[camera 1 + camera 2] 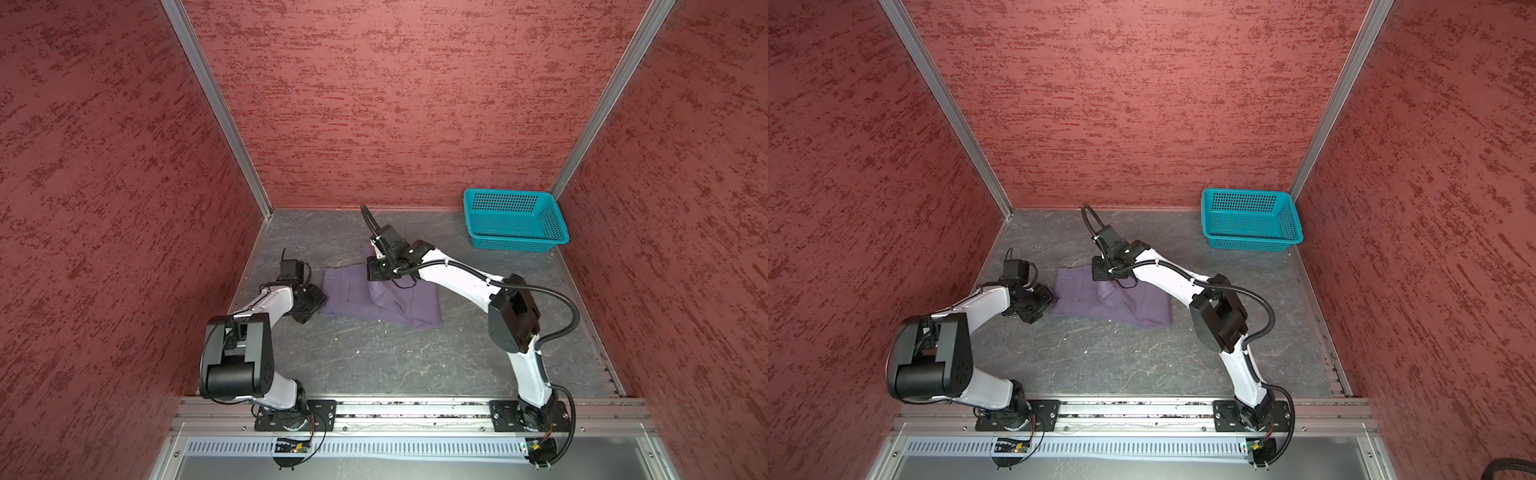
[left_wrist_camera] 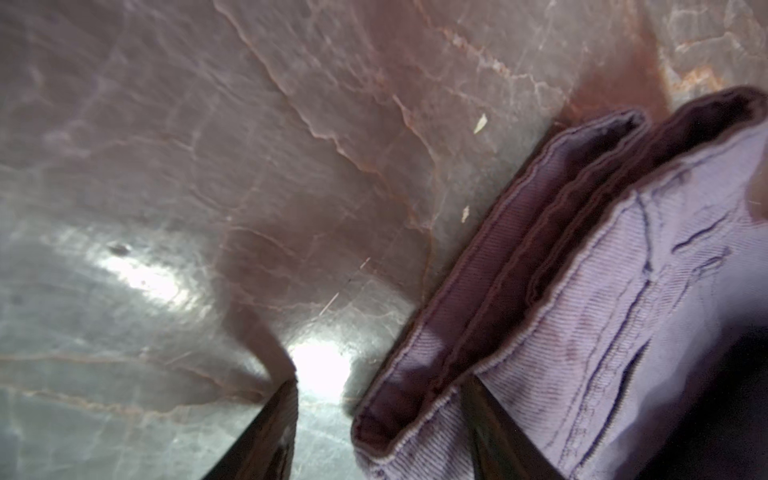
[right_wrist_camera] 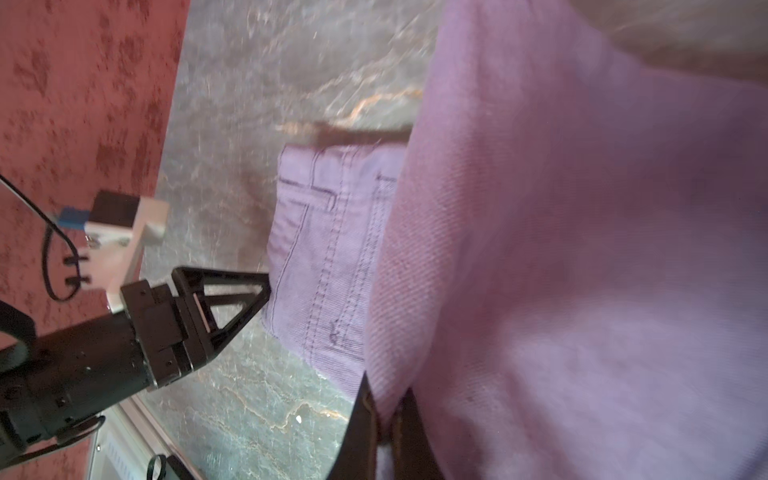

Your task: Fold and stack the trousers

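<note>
Shows at left the left end effector (image 1: 309, 301), jaws parted, gripping nothing, at the waistband edge of the muted purple soft cloth trousers (image 1: 386, 301), part-folded on the grey marbled desk (image 1: 374, 361). Shows further right the right end effector (image 3: 386, 395) clamped tight on a raised fold. Shows far right, well apart, the teal perforated plastic basket (image 1: 515, 220).

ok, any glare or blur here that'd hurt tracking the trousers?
Left wrist: two blown-out glare patches on the table; trousers weave sharp, dark blur in one corner. Right wrist: the cloth nearest the lens is soft, pocket stitching farther off is clearer. Both top views: even light, no glare, trousers small.
</note>
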You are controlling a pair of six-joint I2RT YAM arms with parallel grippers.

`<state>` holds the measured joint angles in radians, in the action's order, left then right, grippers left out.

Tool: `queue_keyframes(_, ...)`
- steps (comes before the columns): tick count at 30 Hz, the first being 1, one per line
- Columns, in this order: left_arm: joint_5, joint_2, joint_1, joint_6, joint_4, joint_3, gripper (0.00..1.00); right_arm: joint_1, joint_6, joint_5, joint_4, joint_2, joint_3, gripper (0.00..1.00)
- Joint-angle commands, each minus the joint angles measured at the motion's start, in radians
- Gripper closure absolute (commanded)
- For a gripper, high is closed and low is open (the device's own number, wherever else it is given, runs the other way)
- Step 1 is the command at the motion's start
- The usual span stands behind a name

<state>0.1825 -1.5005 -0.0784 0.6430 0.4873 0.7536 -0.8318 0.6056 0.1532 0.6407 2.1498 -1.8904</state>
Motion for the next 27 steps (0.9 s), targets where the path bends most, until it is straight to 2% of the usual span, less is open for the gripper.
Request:
queue_keyframes(1, 0.001, -0.056, 0.012, 0.009, 0.020, -0.041, 0.37, -0.027, 0.013, 0.039, -0.028, 0.029, -0.083, 1.00)
queue_keyframes(9, -0.005, -0.059, 0.014, 0.006, 0.022, -0.037, 0.37, -0.072, 0.007, 0.053, -0.012, 0.095, -0.167, 1.00)
queue_keyframes(19, -0.016, -0.064, 0.022, 0.006, 0.033, -0.030, 0.36, -0.116, 0.005, 0.161, -0.066, 0.165, -0.188, 0.98)
queue_keyframes(20, -0.016, -0.065, 0.023, 0.005, 0.035, -0.028, 0.36, -0.117, 0.006, 0.184, -0.072, 0.174, -0.192, 0.94)
queue_keyframes(22, -0.014, -0.064, 0.024, 0.007, 0.036, -0.027, 0.36, -0.116, 0.004, 0.221, -0.090, 0.186, -0.194, 0.72)
queue_keyframes(23, -0.013, -0.064, 0.026, 0.007, 0.040, -0.026, 0.36, -0.116, -0.001, 0.232, -0.100, 0.186, -0.194, 0.66)
queue_keyframes(25, -0.007, -0.063, 0.028, 0.009, 0.046, -0.023, 0.36, -0.116, -0.033, 0.262, -0.119, 0.175, -0.201, 0.60)
queue_keyframes(27, -0.004, -0.061, 0.034, 0.010, 0.065, -0.012, 0.35, -0.114, -0.084, 0.238, -0.113, 0.146, -0.208, 0.60)
